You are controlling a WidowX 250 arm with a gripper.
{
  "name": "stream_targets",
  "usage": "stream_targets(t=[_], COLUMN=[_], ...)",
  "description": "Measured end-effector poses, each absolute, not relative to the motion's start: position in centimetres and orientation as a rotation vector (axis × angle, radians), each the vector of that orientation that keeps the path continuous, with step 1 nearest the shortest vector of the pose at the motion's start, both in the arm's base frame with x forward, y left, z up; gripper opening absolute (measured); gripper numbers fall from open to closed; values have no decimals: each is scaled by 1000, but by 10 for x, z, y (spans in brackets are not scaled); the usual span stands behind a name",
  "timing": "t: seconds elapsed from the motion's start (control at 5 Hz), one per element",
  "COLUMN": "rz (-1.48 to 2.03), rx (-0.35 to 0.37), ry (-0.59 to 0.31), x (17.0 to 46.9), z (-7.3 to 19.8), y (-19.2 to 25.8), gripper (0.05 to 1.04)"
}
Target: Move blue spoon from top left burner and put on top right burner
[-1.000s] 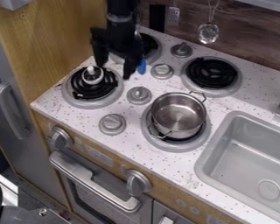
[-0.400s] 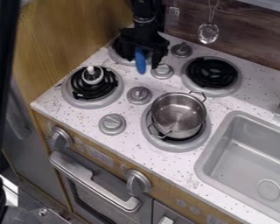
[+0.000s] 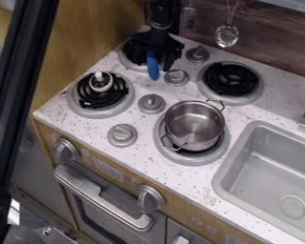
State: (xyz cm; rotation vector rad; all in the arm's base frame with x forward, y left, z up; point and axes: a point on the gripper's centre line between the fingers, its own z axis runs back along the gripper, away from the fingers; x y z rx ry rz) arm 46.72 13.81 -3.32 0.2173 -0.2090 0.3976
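Nearest the viewer, a thick dark bar (image 3: 23, 90) slants down the left side. At the bottom, a toy oven door (image 3: 95, 209) has a long grey handle (image 3: 101, 199), with two large knobs along the front panel above it. On the speckled white table (image 3: 139, 147), a grey sink (image 3: 269, 167) takes up the right side. To its left, a small metal pot (image 3: 194, 127) with two wire handles sits upright on the front right burner (image 3: 196, 159). On the front left burner (image 3: 85, 112), a small round silver piece (image 3: 100, 87) with a white middle rests on the black coils. Grey knobs stand between the burners. Farther back, the black claw (image 3: 156, 55) at the end of the robot arm (image 3: 160, 21) hangs low over the back left burner (image 3: 124, 61). The blue spoon (image 3: 153, 68) is right at the claw, its visible part pointing towards the viewer, over the near edge of that burner. Whether the claw grips it cannot be told. The back right burner (image 3: 231, 99) has bare black coils. Behind the table, a slotted spoon (image 3: 227, 35) hangs before a dark wood-look wall (image 3: 273, 43).
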Motion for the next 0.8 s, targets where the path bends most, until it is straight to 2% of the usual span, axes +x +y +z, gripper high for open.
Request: stream_targets(t=[0.6,0.8], rz=[556,569], rx=[204,239], ry=[-201,-198], x=[475,478], z=[-62,-68], y=[142,148], gripper=[999,999])
